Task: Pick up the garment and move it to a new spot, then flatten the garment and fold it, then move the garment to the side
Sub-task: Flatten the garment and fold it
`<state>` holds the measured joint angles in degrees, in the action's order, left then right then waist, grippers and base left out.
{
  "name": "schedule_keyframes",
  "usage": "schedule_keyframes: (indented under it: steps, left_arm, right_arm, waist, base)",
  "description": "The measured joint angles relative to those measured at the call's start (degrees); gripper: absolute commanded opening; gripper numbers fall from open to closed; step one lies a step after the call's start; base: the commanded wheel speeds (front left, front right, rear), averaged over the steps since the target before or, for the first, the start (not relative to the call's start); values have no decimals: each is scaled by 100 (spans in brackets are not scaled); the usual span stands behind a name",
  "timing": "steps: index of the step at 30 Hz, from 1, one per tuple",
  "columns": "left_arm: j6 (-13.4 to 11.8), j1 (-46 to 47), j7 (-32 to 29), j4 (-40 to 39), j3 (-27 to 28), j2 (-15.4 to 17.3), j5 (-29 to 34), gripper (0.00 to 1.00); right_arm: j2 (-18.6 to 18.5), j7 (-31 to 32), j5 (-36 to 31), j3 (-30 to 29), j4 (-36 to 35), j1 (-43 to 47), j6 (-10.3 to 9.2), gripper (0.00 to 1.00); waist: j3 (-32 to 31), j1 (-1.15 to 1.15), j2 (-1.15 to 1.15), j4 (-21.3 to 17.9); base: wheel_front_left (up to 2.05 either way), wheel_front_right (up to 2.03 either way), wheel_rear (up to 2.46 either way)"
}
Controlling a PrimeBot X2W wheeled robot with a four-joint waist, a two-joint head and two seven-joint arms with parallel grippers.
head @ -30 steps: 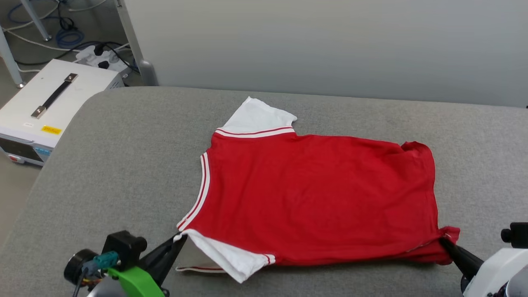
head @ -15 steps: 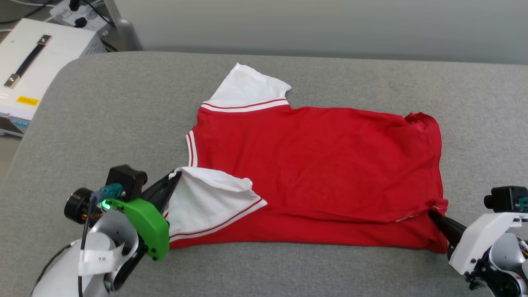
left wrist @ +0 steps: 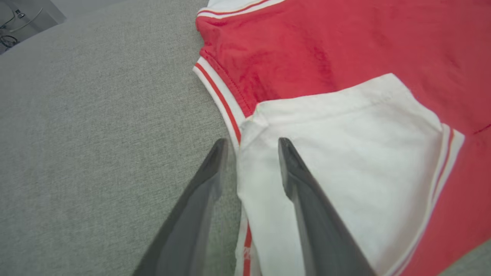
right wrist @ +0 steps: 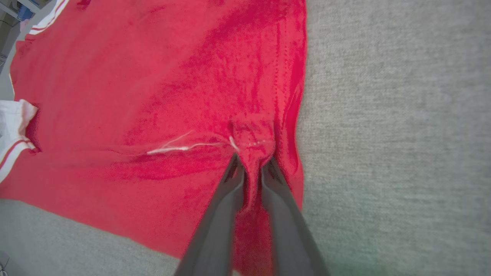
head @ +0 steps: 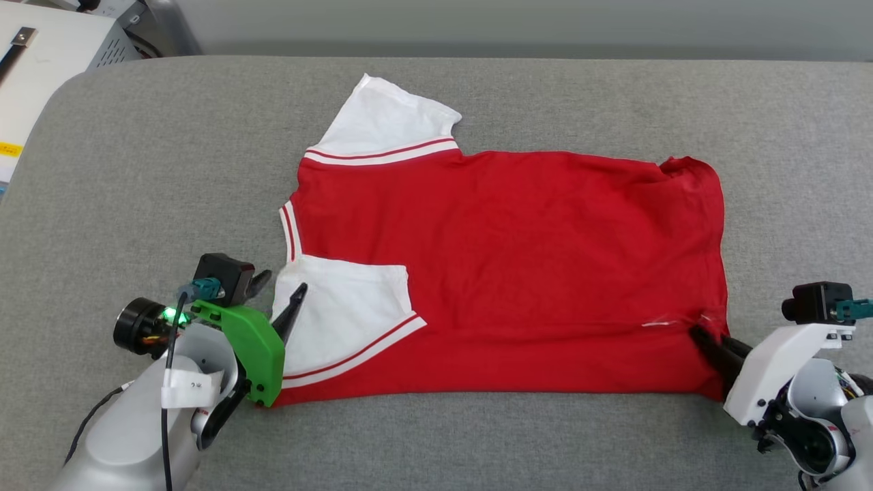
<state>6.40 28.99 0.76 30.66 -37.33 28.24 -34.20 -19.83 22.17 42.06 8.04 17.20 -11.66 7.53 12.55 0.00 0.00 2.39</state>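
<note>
Grey cloth covers the table [head: 136, 150], the red jersey [head: 518, 239] lying mid-table, near edge folded over. My left hand [left wrist: 252, 142] is spread astride the white sleeve [head: 341, 307]; my right hand [right wrist: 251, 161] is letting go of the hem corner [right wrist: 253, 142] (bunched). Retreating unreleased would, I judge, drag the fold open.

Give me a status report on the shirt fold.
Left gripper open at folded-in white sleeve. Right gripper opening on shirt hem. Near edge folded over, flat on table. Nothing in the way.

so the white box [head: 41, 48] at the far left is chopped off by the picture's edge. green bracket [head: 256, 348] hides the garment [head: 511, 259]'s near left corner, and the right gripper [head: 702, 334] has its tips buried in bunched red cloth.
</note>
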Motion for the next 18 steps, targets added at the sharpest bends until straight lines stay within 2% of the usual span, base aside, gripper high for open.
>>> schedule_keyframes:
  steps: [8, 13, 18]
  left_arm:
    - [-30, 53, 590, 568, 160, -309, -122, 100]
    - [-221, -106, 943, 512, 382, -367, -357, 100]
    - [-472, -693, 999, 177, 414, -420, -426, 100]
  right_arm:
    - [134, -137, -224, -43, -55, -72, 0, 100]
    - [-8, -299, -643, -27, -368, 86, 0, 100]
    - [-54, -257, -1110, -146, -747, 470, 0, 100]
  waist:
    - [-188, 0, 0, 20]
    - [-421, 0, 0, 63]
    - [-662, 0, 0, 118]
  base:
    - [0, 0, 0]
    - [0, 0, 0]
    - [0, 0, 0]
